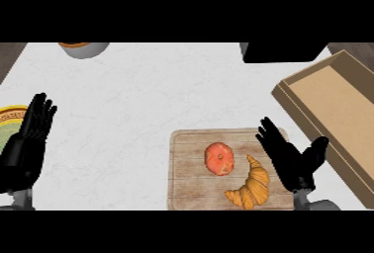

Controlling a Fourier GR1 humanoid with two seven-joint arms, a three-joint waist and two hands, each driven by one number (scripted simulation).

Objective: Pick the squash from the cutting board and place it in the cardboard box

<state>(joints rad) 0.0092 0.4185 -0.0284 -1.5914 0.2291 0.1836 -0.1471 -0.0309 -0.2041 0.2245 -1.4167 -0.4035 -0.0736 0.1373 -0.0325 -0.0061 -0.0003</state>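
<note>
Resting on the pale wooden cutting board (191,170), the round orange squash (219,158) looks firm, perhaps slick; grasp its sides. Right hand (294,159) and left hand (27,143) are unclenched.

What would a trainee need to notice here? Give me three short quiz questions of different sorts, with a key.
1. True or false: the squash lies on the cutting board.
2. What lies right of the squash on the board? A) croissant B) banana C) cup
3. Fill in: the cardboard box stands on the view's ____ side.

Key: 1 true. 2 A. 3 right. For reference, the right robot hand is open beside the board; the left robot hand rests open at the left edge.
</note>
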